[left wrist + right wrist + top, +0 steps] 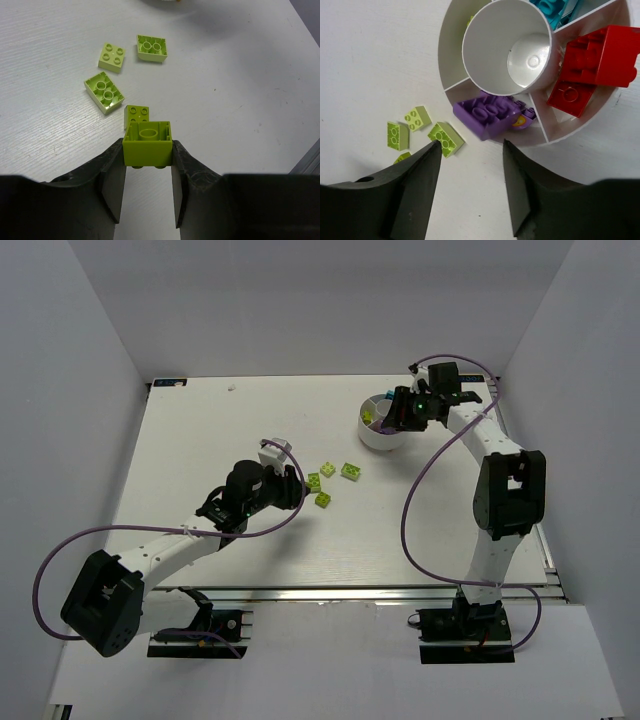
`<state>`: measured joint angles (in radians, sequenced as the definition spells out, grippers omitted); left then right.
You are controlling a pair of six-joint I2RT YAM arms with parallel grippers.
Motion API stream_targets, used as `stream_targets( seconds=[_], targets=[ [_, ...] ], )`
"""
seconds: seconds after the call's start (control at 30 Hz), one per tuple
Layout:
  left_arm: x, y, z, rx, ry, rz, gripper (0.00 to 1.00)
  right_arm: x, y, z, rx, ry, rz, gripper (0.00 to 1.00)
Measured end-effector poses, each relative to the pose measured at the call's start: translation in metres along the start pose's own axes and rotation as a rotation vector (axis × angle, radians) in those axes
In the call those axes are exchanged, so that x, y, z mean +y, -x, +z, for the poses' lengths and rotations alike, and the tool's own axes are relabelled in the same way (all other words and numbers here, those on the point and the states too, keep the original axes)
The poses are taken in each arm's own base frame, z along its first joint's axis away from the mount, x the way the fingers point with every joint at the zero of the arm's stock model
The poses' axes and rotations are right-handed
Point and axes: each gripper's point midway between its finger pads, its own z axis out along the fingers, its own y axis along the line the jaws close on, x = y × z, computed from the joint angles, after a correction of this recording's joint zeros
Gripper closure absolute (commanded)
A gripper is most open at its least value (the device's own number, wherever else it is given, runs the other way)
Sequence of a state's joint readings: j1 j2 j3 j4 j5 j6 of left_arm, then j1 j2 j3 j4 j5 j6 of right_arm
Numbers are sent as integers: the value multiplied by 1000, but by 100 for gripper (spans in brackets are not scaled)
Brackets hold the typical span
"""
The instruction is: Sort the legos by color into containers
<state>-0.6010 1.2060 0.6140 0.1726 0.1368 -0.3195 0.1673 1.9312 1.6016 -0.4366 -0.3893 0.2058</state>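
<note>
A white wood-grain table [200, 430] fills the middle of the frame, boxed by plain grey-white walls [60, 360] at left, top and right, evenly lit

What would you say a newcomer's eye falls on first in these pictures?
Most striking is the lime green brick clamped in the left tool, with four more lime bricks loose on the table beyond it. Next comes the round white dish at the far right, red bricks in one wedge and a blurred purple brick at its rim, close to the open right tool.
</note>
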Motion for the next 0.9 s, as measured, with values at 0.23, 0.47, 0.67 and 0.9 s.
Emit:
stream_targets(
  seconds=[0.23,0.47,0.67,0.9],
  targets=[
    [0,0,0,0,-1,0,88,-6,2,-2,-6,-9,9,40],
    [-3,3,1,-10,-14,-10,88,-1,2,-12,-1,23,-15,38],
    [-20,34,27,-39,-79,-35,87,38,12,-56,-50,250,-268,38],
    [-46,83,90,-56,-207,44,86,79,-6,-113,-166,438,-622,79]
  ],
)
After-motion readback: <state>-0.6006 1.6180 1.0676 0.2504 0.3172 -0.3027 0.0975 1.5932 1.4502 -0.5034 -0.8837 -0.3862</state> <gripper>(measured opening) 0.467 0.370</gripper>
